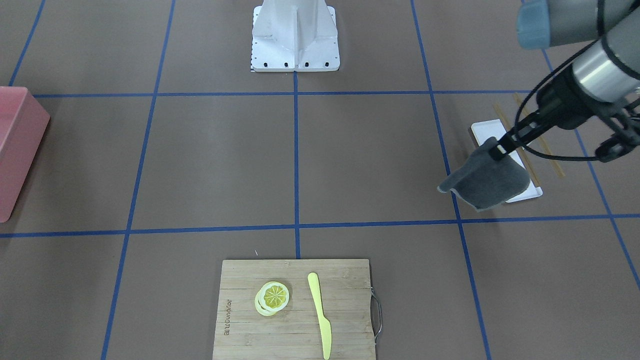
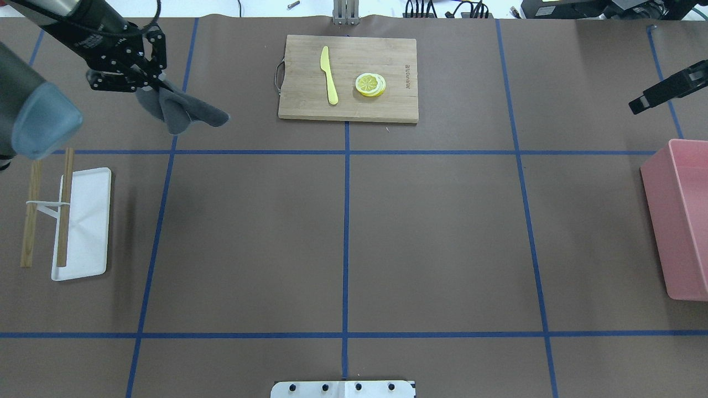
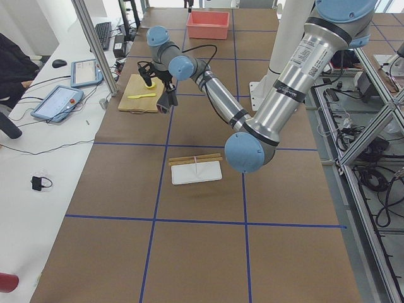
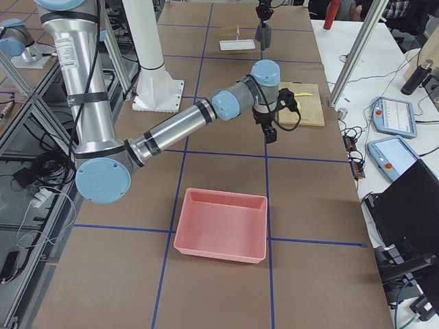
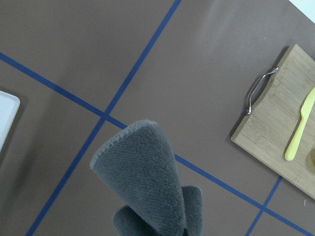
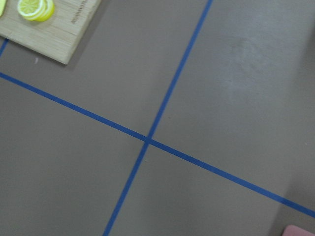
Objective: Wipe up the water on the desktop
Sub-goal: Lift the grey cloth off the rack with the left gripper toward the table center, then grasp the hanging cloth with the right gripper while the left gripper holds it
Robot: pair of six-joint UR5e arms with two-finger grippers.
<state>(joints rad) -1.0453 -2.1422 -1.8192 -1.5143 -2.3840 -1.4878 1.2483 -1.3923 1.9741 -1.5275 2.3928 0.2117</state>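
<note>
Across the table, the left gripper is seen clamped on a grey cloth, hung limp above the desktop. Overhead, the right gripper cannot be told open or closed. Soft and light, the cloth is judged best pinched at a bunched edge.

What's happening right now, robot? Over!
Left end effector shut on grey cloth, held above desktop. Right end effector hovering, grip unclear. No puddle clearly visible. Cutting board close by.
</note>
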